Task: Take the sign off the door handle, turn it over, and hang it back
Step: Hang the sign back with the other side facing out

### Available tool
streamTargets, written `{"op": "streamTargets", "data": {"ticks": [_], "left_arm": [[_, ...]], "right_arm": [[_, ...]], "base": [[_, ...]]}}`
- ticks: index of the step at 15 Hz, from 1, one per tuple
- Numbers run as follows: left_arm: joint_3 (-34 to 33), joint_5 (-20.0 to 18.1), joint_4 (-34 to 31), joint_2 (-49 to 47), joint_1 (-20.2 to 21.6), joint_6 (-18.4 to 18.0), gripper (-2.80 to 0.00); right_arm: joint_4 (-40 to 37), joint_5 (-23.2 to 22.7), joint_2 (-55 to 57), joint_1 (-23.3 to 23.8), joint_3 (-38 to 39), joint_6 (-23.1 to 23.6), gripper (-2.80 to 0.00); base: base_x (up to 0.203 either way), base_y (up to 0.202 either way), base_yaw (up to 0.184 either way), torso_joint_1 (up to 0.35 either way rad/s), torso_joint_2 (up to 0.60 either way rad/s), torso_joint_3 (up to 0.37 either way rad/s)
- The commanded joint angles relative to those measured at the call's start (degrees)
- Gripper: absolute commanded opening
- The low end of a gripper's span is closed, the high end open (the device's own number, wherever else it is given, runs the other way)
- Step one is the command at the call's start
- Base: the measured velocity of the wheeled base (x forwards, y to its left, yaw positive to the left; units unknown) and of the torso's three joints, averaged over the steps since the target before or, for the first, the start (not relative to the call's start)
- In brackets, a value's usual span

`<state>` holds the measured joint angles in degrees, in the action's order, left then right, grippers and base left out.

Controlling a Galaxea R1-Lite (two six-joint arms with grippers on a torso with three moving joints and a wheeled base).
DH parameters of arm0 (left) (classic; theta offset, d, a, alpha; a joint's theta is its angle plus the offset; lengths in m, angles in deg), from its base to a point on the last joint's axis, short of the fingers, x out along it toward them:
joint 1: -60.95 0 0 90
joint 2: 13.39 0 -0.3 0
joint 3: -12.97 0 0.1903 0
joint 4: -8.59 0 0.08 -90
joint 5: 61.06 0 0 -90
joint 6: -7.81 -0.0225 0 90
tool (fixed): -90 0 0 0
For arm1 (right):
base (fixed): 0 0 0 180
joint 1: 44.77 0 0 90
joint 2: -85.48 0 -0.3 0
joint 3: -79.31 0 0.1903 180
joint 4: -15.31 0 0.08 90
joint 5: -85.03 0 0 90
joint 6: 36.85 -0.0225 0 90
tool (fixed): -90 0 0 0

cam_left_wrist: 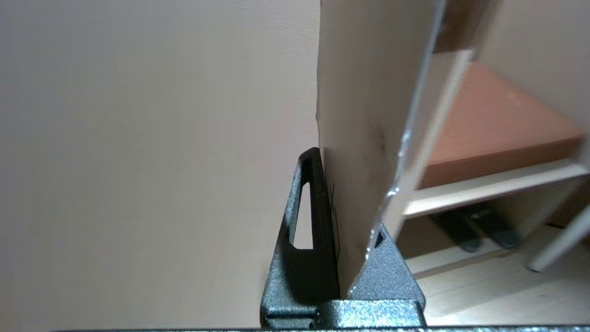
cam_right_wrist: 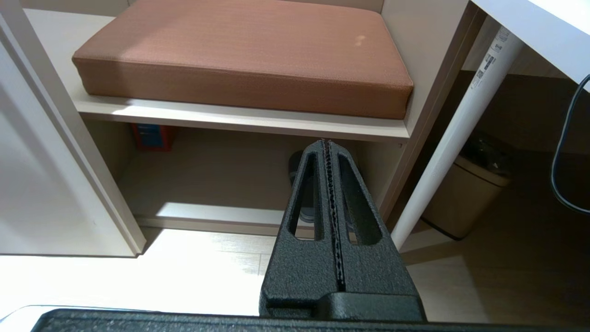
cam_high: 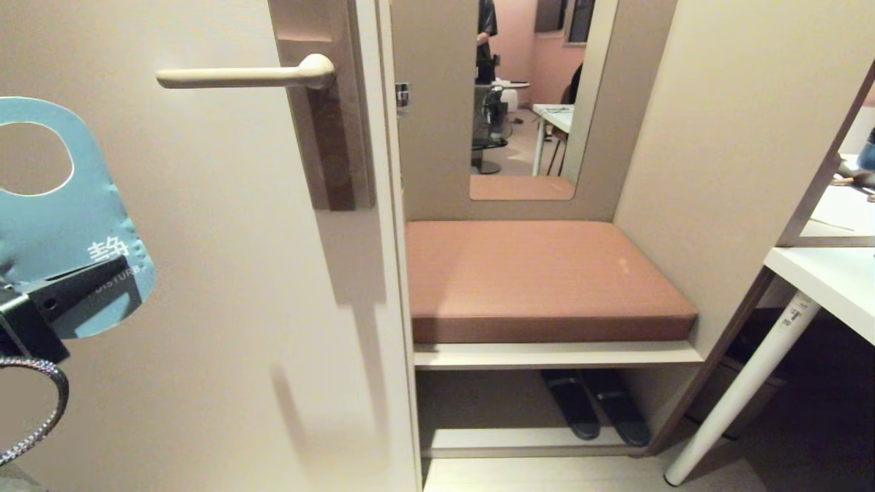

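The left gripper (cam_high: 102,277) pinches the sign (cam_high: 65,219) by its lower end, off the handle (cam_high: 239,75) and hanging at about eight o'clock from it, blue face toward the head camera. The card looks light, thin and bendy (it would probably flop if held far from its middle), so a grip low on the solid part, clear of the oval hole, seems best for turning it. The right gripper (cam_right_wrist: 328,184) is parked low, fingers pressed together on nothing.
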<state>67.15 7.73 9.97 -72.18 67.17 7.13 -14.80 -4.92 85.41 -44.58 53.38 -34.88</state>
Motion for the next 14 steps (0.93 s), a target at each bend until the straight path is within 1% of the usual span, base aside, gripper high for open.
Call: {"op": "streamTargets", "data": {"ticks": [1, 3, 5, 14], "left_arm": [[2.37, 1.23, 0.13, -3.49, -0.29, -0.88, -2.8], [4.44, 2.54, 0.13, -5.51, -0.49, -1.44, -2.8], [5.66, 3.09, 0.13, -7.0, -0.5, -1.6, -2.8], [13.93, 3.02, 0.3, -15.36, -0.59, -1.78, -2.8]], "right_arm": [[-0.03, 0.02, 0.07, -0.01, 0.01, 0.05, -2.8], [-0.03, -0.05, 0.07, -0.01, 0.01, 0.05, -2.8], [-0.03, -0.05, 0.07, -0.01, 0.01, 0.05, -2.8], [-0.03, 0.02, 0.07, -0.01, 0.01, 0.05, -2.8]], "base": [[0.0, 0.0, 0.0, 0.0, 0.0, 0.0], [0.0, 0.0, 0.0, 0.0, 0.0, 0.0], [0.0, 0.0, 0.0, 0.0, 0.0, 0.0], [0.0, 0.0, 0.0, 0.0, 0.0, 0.0]]}}
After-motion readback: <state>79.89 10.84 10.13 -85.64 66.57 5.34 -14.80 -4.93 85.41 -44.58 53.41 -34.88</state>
